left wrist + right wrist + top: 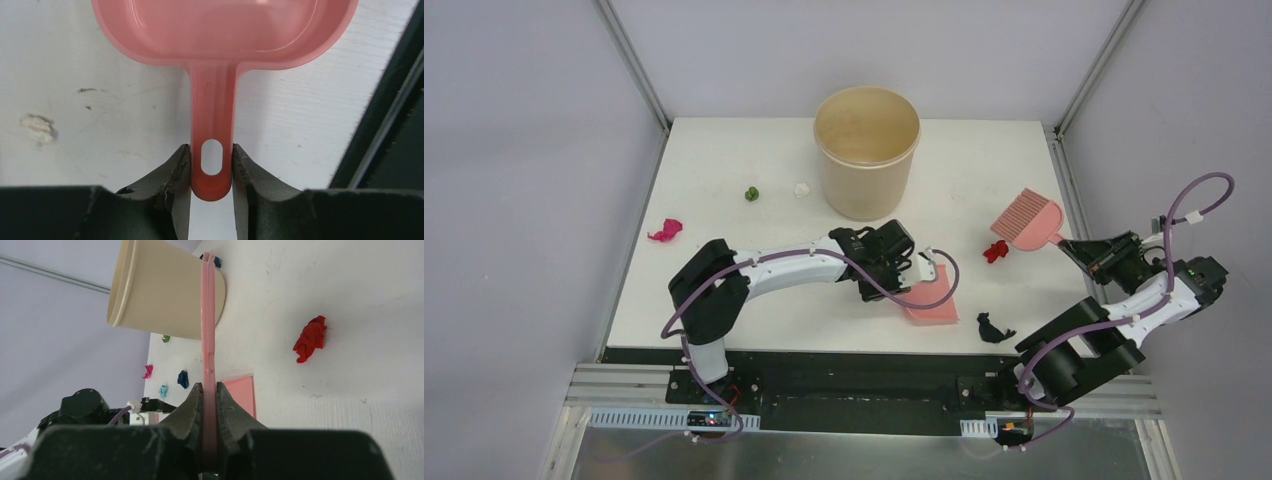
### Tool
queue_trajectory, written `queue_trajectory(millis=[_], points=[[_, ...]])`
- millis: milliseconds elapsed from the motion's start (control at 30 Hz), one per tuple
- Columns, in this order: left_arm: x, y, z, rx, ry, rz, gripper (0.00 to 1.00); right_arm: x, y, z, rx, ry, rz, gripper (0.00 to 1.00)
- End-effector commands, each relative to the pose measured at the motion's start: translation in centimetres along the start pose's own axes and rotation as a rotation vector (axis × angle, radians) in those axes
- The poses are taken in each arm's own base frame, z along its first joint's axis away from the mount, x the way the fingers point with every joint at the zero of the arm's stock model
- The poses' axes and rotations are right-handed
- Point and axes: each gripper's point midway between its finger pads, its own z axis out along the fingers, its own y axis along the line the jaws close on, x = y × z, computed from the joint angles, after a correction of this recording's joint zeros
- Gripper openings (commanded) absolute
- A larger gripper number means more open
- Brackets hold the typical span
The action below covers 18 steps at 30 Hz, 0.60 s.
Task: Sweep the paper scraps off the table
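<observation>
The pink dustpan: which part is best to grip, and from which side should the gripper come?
The dustpan's narrow handle, near the hole at the end, approached from the handle end with one finger on each edge. The scoop looks too wide for the jaws. The left gripper holds it this way.

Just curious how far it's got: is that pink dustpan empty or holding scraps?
Empty, as far as visible: the left wrist view shows the dustpan bare inside.

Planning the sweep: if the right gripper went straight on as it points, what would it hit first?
Likely the beige bucket, in line with the pink hand brush the right gripper holds; the red paper scrap lies aside. Depth unclear.
</observation>
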Motion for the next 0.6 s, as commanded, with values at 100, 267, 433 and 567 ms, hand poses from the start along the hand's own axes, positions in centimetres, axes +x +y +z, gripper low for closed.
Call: queue_trajectory(millis=[100, 267, 433, 567], points=[[0.0, -3.0, -4.6, 0.014, 0.044, -0.200, 0.00, -2.4, 0.8, 0.7, 0.188, 0.069, -0.356, 0.00], [0.9, -5.5, -6.1, 0.068, 0.023, -0.228, 0.00, -1.0, 4.7, -0.8, 0.232, 0.350, -0.814, 0.00], [2.2, -5.6, -7.1, 0.020, -0.007, -0.271, 0.00, 2.5, 6.7, -3.2, 0.128, 0.736, -1.073, 0.00], [3.4, -5.4, -6.8, -0.008, 0.037, -0.301, 0.00, 7.0, 5.0, -4.1, 0.099, 1.102, -1.192, 0.00]])
